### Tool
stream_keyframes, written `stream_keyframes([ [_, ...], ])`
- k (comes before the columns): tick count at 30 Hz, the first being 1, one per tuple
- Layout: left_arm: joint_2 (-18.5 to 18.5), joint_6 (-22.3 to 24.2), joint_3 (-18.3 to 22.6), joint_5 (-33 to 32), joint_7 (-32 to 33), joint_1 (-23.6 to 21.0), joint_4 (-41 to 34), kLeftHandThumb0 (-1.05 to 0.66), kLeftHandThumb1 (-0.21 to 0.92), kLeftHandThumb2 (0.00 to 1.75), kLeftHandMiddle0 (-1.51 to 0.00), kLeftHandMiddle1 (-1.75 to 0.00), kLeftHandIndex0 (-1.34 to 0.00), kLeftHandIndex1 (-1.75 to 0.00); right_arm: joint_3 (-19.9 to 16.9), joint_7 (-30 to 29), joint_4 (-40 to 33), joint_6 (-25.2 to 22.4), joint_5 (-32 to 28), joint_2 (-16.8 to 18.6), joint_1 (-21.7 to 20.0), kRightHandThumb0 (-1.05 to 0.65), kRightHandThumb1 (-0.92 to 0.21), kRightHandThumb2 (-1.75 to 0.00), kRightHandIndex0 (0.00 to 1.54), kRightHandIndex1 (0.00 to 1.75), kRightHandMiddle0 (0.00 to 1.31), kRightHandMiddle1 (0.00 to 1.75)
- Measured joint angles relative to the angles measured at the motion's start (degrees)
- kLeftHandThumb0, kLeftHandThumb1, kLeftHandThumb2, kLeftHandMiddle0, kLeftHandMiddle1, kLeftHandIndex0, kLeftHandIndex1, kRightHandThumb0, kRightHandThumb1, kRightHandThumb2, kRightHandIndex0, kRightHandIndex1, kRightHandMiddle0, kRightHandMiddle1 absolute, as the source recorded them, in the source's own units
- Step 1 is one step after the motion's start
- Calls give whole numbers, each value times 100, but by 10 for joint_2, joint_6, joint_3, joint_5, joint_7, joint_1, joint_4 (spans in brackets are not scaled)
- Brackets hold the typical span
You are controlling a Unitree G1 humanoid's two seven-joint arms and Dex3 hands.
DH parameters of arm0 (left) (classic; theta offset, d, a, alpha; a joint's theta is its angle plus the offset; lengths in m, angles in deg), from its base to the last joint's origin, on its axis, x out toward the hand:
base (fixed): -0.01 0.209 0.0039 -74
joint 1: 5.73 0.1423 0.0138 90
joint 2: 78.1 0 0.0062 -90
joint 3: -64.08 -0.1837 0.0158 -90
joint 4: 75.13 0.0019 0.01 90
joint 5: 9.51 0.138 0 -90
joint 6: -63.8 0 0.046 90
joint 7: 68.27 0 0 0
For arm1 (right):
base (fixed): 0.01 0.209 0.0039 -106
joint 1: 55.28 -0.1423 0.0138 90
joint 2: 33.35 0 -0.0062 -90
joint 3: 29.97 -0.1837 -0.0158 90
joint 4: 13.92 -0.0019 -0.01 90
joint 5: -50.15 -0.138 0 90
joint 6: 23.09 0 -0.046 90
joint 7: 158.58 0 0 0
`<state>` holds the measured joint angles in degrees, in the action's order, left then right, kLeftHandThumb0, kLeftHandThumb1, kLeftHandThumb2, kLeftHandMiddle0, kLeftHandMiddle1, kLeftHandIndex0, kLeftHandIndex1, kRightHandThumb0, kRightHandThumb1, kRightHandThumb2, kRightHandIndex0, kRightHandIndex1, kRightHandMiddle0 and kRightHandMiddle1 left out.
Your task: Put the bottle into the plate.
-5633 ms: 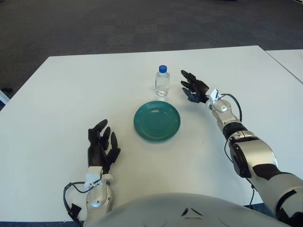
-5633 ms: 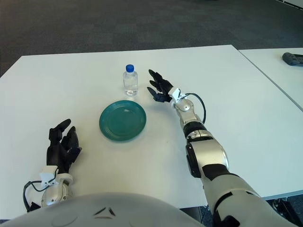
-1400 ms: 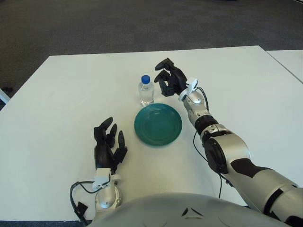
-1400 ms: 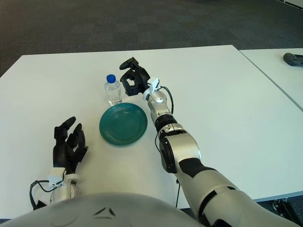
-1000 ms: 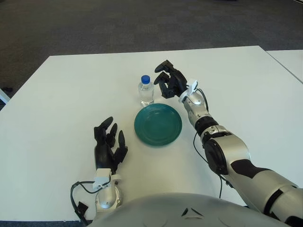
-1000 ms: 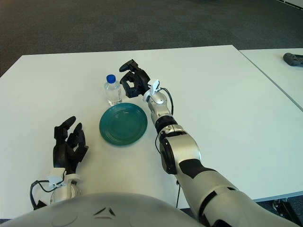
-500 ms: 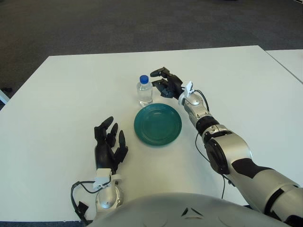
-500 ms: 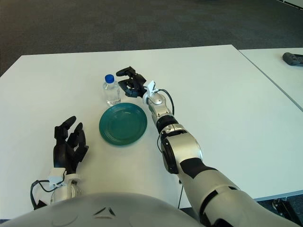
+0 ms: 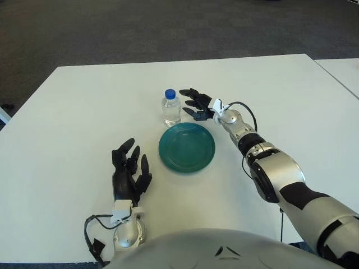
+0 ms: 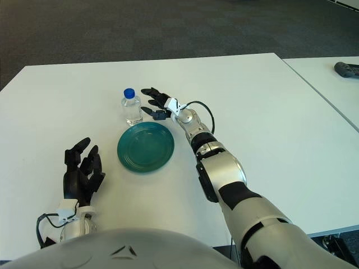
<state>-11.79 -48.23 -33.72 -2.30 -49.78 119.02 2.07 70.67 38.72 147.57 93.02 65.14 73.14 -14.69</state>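
A small clear bottle (image 9: 171, 109) with a blue cap stands upright on the white table, just behind the left rim of the round teal plate (image 9: 187, 148). My right hand (image 9: 194, 104) is stretched out flat just right of the bottle, fingers spread toward it and holding nothing. A small gap shows between fingertips and bottle. My left hand (image 9: 128, 170) shows near the front edge, left of the plate, fingers spread upward and empty.
The white table (image 9: 73, 112) ends at a dark carpet beyond its far edge. A second white table (image 10: 331, 84) stands to the right with a dark object (image 10: 347, 69) on it.
My right hand has uncurled from a hooked pose beside the bottle into a flat, spread pose. The bottle has shifted left since the earliest frames. The left hand is still.
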Motion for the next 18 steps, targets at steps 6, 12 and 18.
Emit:
stream_keyframes([
  [6, 0, -1, -3, 2, 2, 3, 0, -74, 92, 58, -50, -10, -6, -97, 6, 4, 1, 1, 1, 0, 0, -105, -92, -74, 0, 0, 0, 0],
  [12, 0, -1, -10, 11, 10, 4, -1, -75, 92, 59, -50, -10, -6, -97, 11, 21, 1, 8, 1, 0, 0, -105, -92, -75, 0, 0, 0, 0],
  [18, 0, -1, -16, 18, 15, 4, -1, -75, 92, 59, -50, -10, -6, -97, 25, 34, -2, 47, 5, -1, 0, -105, -92, -77, 0, 0, 0, 0],
])
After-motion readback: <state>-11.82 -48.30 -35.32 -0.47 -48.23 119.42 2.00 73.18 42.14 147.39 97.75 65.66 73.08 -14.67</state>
